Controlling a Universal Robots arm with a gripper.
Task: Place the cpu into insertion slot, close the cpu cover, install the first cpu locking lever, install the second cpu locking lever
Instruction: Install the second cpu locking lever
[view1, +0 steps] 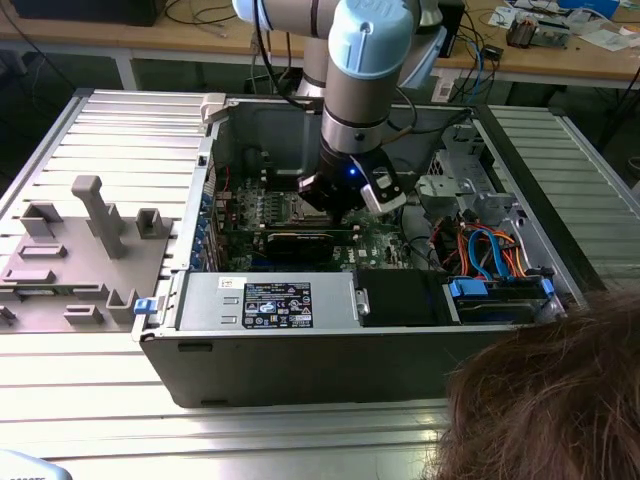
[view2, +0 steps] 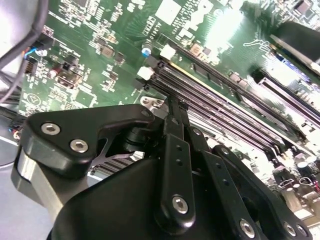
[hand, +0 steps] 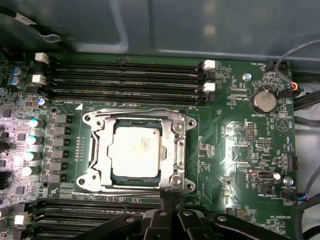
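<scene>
On my ribbed metal worktop (view1: 80, 120) the open computer case (view1: 300, 360) lies flat. My pincer (hand: 170, 202), fingers pressed together and empty, hovers just beside the chip (hand: 136, 150) seated in its socket (hand: 97, 150).

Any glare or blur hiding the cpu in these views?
First wrist view: cpu evenly lit and readable, mild glare on the capacitors beside it. Second wrist view: strong glare washes out the green board, end effector close and soft. Exterior view: arm blocks the socket area.

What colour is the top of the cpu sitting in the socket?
Silver-grey metal with a faint warm tint; the cpu shows best in the first wrist view.
</scene>
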